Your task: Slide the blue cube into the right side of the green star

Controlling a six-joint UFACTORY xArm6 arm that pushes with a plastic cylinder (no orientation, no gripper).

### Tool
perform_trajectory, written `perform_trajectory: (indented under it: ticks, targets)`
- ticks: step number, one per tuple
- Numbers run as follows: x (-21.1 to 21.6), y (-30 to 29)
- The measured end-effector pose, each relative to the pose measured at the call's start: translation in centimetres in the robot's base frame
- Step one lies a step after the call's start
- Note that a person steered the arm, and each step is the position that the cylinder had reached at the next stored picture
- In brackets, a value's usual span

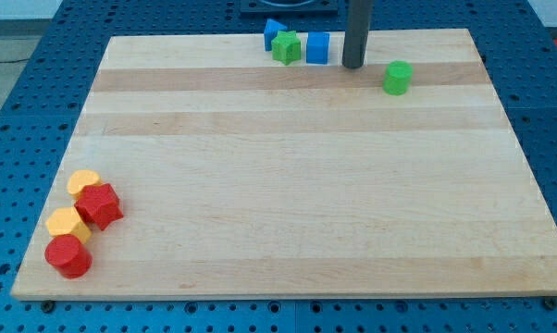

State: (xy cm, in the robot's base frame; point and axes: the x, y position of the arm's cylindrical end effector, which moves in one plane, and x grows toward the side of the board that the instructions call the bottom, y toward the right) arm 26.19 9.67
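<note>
Camera view. My tip (353, 66) rests on the bench (288, 185) just to the 3 o'clock side of the blue cube (317, 47), a narrow gap between them. The rod carries no fingers, so no spread or pinch can be reported. The blue cube lies near the view's top edge, just beside the green star (286, 47) at the star's 3 o'clock, with only a slim gap; whether they touch cannot be told. A second blue block (273, 31), shape unclear, sits at the star's 11 o'clock.

Risks, as judged: the remaining travel is very short, so an over-long push toward 9 o'clock would likely drive the star out of place and into the second blue block. An off-centre contact could turn the cube and send it toward 12 o'clock, where the bench edge is close.

The blue cube appears square-faced, upright and evenly lit, its faces roughly aligned with the bench edges.

The green block (398, 78) at the tip's 4 o'clock stands apart. Two red blocks (98, 205) (68, 256) and two yellow blocks (82, 181) (68, 224) cluster at the view's 8 o'clock corner.
</note>
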Motion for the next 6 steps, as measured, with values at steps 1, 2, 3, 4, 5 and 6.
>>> perform_trajectory:
  ticks: [1,2,3,4,5,6]
  targets:
    - [-1.5,-0.5]
    - [-2.2,-1.2]
    - [-2.8,-2.1]
    - [-3.2,-2.9]
    - [-3.7,-3.7]
    - [-3.5,-3.1]
